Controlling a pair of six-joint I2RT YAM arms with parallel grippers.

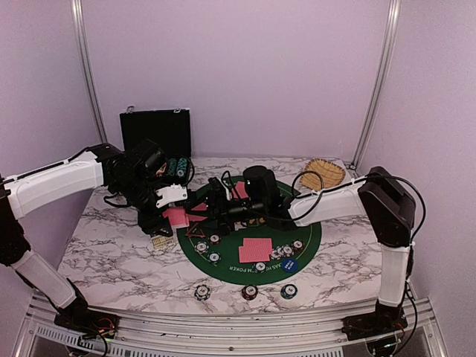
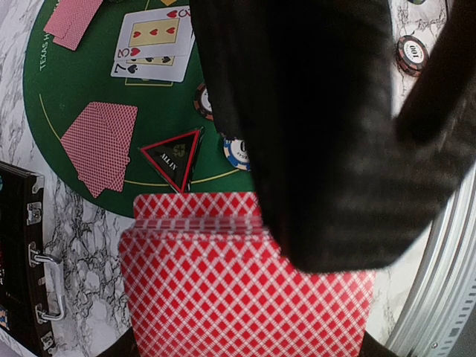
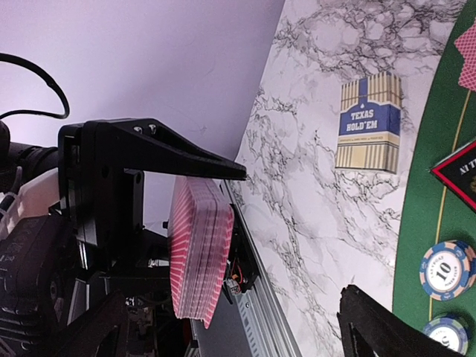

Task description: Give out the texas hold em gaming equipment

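My left gripper (image 1: 172, 214) is shut on a deck of red-backed playing cards (image 2: 238, 290), held on edge above the table's left part. My right gripper (image 1: 201, 208) stands open right against that deck (image 3: 197, 253), one black finger (image 2: 312, 126) looming over the cards, nothing clamped. On the green felt mat (image 1: 309, 242) lie red-backed cards (image 1: 255, 250), face-up cards (image 2: 152, 48), a red-black triangle marker (image 2: 175, 156), striped chips (image 3: 446, 269) and a blue button (image 1: 290, 265). Three chips (image 1: 250, 292) sit in a row before the mat.
A Texas Hold'em card box (image 3: 368, 123) lies on the marble left of the mat. The black chip case (image 1: 155, 132) stands open at the back left. A wicker basket (image 1: 323, 174) sits at the back right. The table's metal front rail (image 1: 223, 320) runs close below.
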